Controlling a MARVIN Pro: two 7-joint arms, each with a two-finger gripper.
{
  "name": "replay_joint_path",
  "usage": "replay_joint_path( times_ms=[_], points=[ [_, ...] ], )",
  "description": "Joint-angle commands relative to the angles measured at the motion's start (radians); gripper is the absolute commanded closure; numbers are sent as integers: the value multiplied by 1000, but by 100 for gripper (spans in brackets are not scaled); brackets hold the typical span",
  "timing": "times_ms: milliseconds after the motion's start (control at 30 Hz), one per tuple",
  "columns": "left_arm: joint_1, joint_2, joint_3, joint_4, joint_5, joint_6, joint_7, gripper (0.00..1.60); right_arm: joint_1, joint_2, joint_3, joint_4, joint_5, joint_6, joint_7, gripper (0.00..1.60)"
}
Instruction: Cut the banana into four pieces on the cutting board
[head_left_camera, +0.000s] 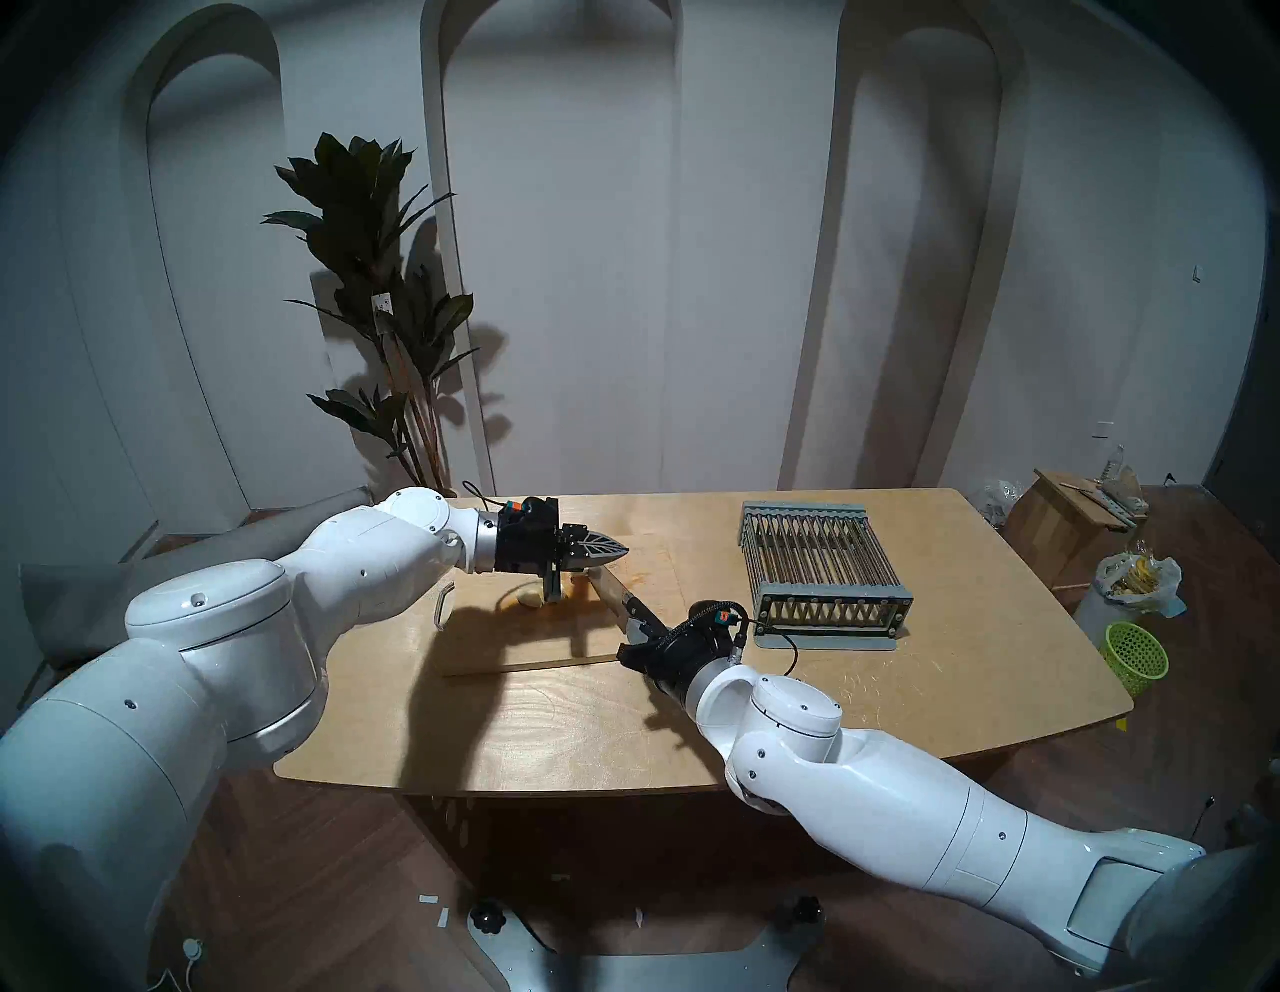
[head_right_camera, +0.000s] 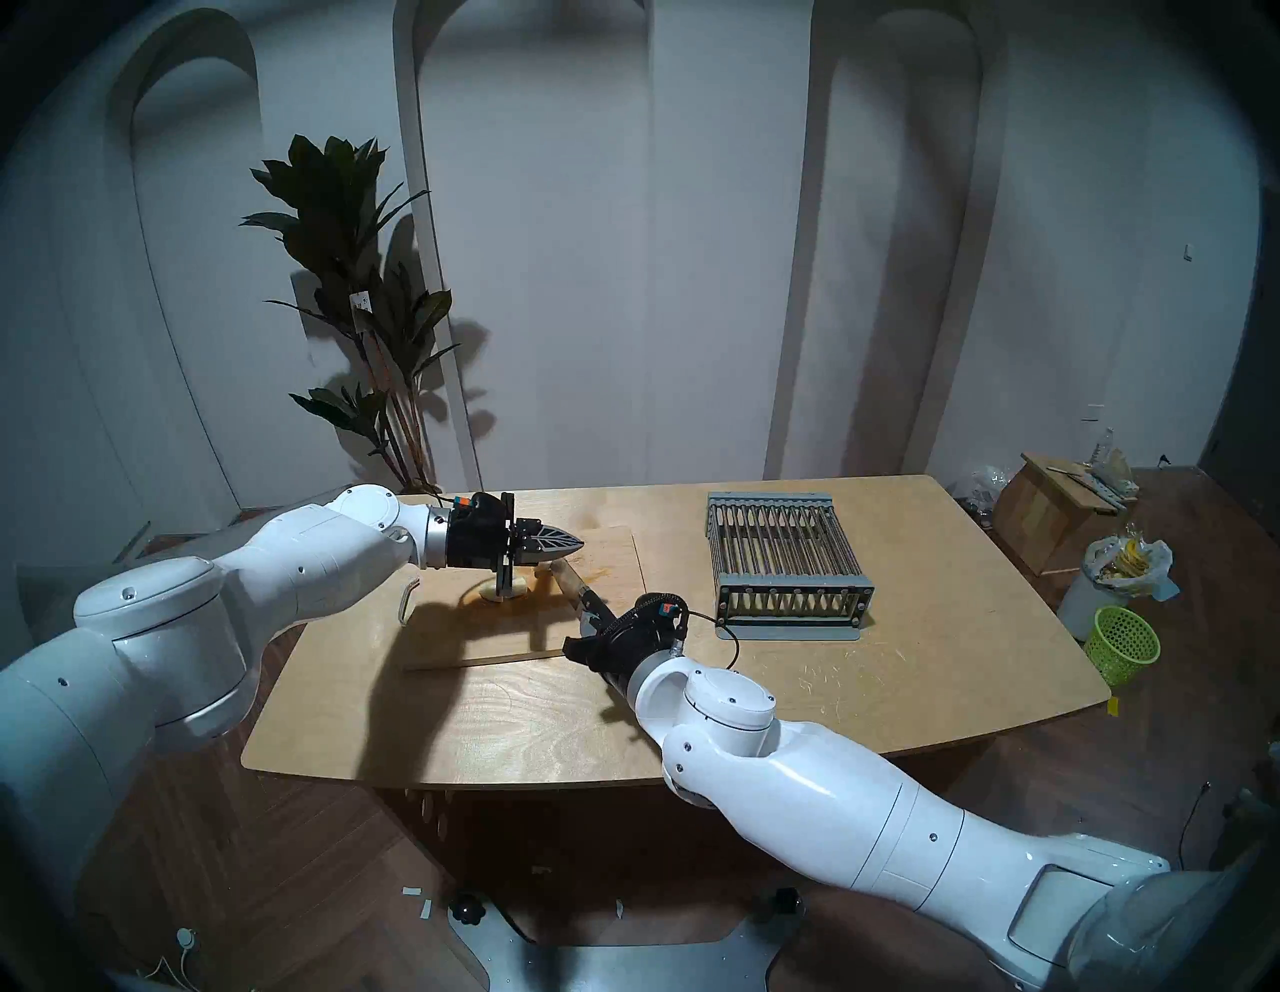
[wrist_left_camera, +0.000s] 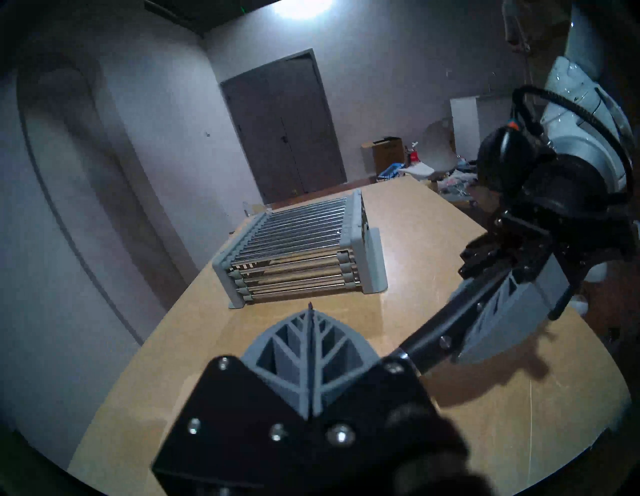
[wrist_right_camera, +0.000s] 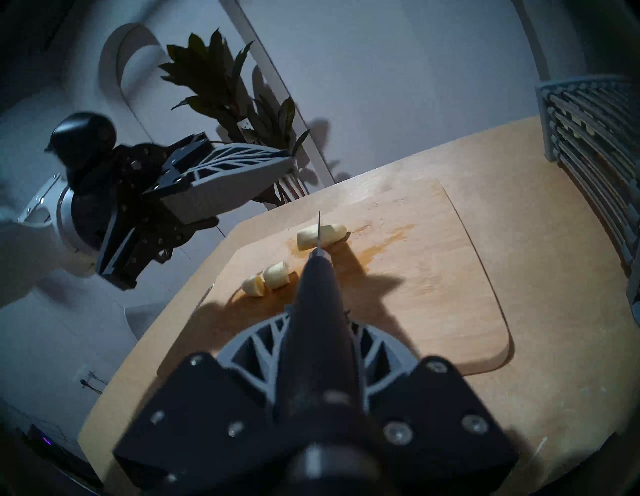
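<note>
The banana lies in three pieces on the cutting board (wrist_right_camera: 433, 277): a longer piece (wrist_right_camera: 332, 232) and two short chunks (wrist_right_camera: 276, 274) (wrist_right_camera: 252, 285). My right gripper (wrist_right_camera: 318, 343) is shut on the dark handle of a knife (wrist_right_camera: 317, 291). Its blade stands edge-on across the middle of the longer piece. From the head, the knife (head_left_camera: 613, 589) slants up from my right gripper (head_left_camera: 636, 627) toward one banana chunk (head_left_camera: 530, 599). My left gripper (head_left_camera: 623, 552) (wrist_right_camera: 287, 160) hovers shut and empty well above the board's far side.
A grey slatted rack (head_left_camera: 824, 582) (wrist_left_camera: 298, 253) stands on the table right of the board. A metal handle (head_left_camera: 443, 604) sticks out at the board's left edge. A plant (head_left_camera: 388, 291) stands behind the table's far left corner, and a green basket (head_left_camera: 1136, 654) sits on the floor at right.
</note>
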Motion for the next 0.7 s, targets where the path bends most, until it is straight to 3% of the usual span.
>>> replay_joint_path(
  times_ms=[0,133,367,500,533,667],
  points=[
    [-2,5,-32,4,-44,22,-43,160,-29,-70,107,2,240,21,-2,160],
    [-2,4,-43,12,-59,35,-80,160,-37,-92,139,-10,344,58,21,160],
    [-8,6,-54,18,-73,46,-119,160,-21,-99,121,-64,401,115,52,160],
    [-6,11,-61,15,-80,44,-123,160,15,-67,71,-102,284,116,67,160],
    [-3,13,-73,16,-93,41,-125,160,12,-68,73,-108,295,117,63,160],
    [6,19,-121,9,-148,63,-105,160,51,-22,18,-137,167,118,58,160]
  ],
)
